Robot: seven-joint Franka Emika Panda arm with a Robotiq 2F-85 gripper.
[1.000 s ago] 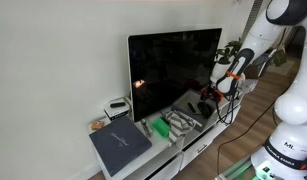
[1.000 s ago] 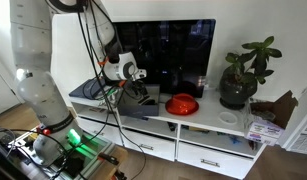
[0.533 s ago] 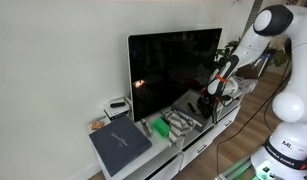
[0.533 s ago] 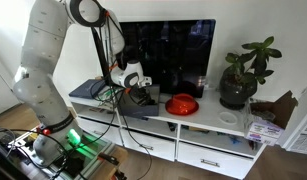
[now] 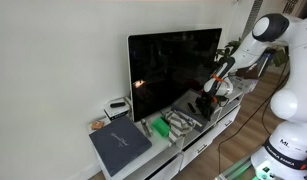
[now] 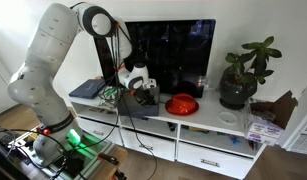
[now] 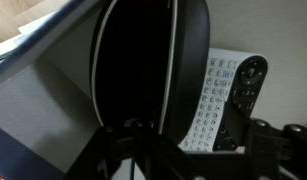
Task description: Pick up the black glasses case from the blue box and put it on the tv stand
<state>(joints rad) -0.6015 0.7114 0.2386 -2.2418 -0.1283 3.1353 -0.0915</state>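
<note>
The black glasses case [image 7: 153, 60] fills the wrist view, lying in the blue box [image 7: 38, 105] beside a white keypad remote [image 7: 215, 100] and a black remote [image 7: 249, 82]. My gripper [image 7: 198, 150] is open, its dark fingers low in the wrist view just above the case's near end. In both exterior views the gripper [image 5: 207, 99] [image 6: 143, 88] hangs low over the blue box [image 5: 189, 108] [image 6: 141, 108] on the white tv stand [image 5: 211, 132] [image 6: 218, 125]. The case is hidden behind the gripper there.
A big black TV [image 5: 173, 62] [image 6: 178, 45] stands right behind the box. A red object [image 6: 181, 103] and a potted plant [image 6: 240, 78] sit further along the stand. A dark slate slab [image 5: 120, 146] lies at the other end.
The arm has lowered the gripper close over the blue box.
</note>
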